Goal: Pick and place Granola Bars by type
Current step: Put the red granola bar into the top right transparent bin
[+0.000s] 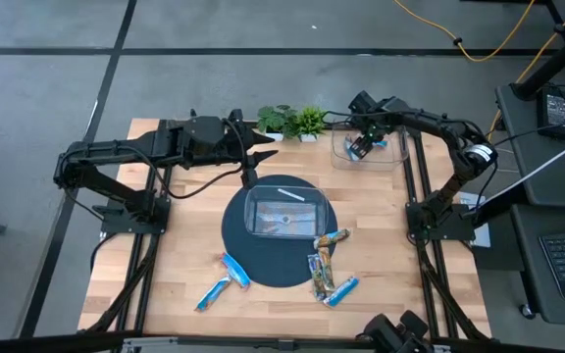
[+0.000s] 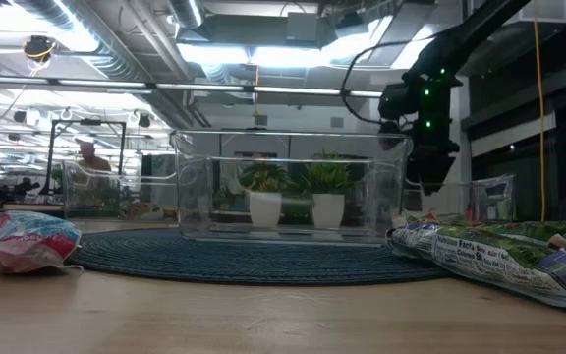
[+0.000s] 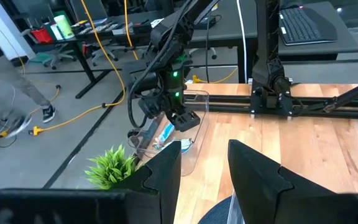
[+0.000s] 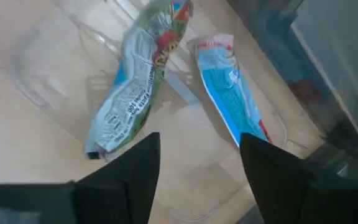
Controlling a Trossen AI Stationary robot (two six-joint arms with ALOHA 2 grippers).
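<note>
The small, flat, foil-wrapped granola bars look light, crinkly and slippery, soft enough to bend; I judge a pinch across the narrow middle, flat side down, would hold best.

Going left to right across the wooden desk [image 1: 179,260]: two bright blue bars [image 1: 214,292] lie near the front left of the round dark mat [image 1: 238,245]. The clear plastic bin on the mat [image 1: 284,211] looks empty. At the mat's front right sits a cluster [image 1: 326,265] of about four bars, orange-brown multicoloured and blue. The clear bin at the far right corner [image 1: 339,149] holds two, one blue-and-green [image 4: 132,84], one bright blue [image 4: 232,96].

The left tool [image 3: 205,163] waits open and empty by the small potted plants [image 1: 292,121]. The right tool [image 4: 194,165] hovers over the corner bin, fingers spread wide, empty
</note>
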